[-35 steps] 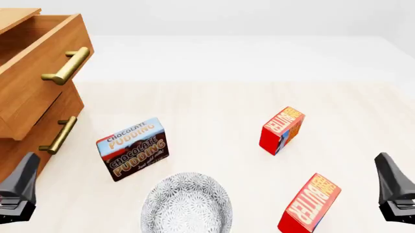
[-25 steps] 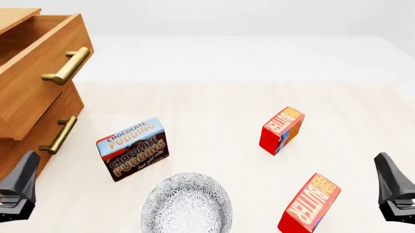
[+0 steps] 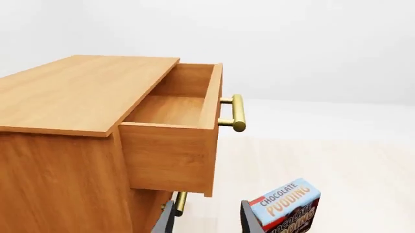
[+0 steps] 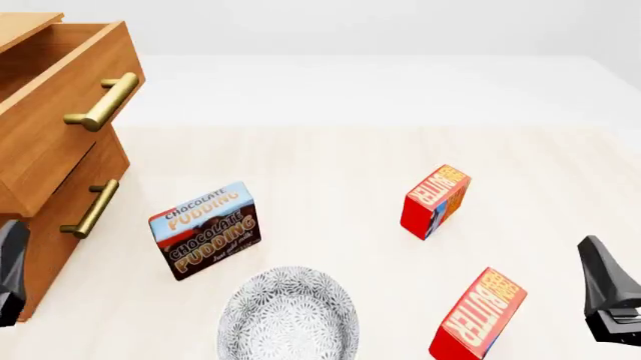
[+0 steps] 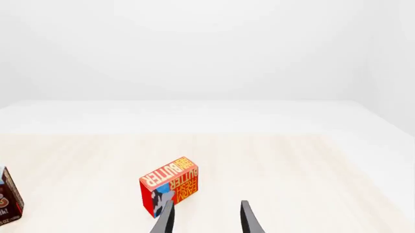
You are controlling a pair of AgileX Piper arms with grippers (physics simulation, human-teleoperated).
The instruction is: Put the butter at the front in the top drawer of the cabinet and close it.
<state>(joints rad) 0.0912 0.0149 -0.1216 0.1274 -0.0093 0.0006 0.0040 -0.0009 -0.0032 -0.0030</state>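
Butter [image 4: 478, 316] stands free; right claw [image 4: 607, 300] hovers beside it.

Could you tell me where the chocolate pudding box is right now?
In the front view, the chocolate pudding box stands left of centre, between the cabinet and the patterned bowl.

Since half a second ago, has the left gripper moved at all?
Yes. In the front view the left gripper has slid left toward the frame edge and slightly up, closer to the cabinet; the chocolate pudding box hasn't shifted.
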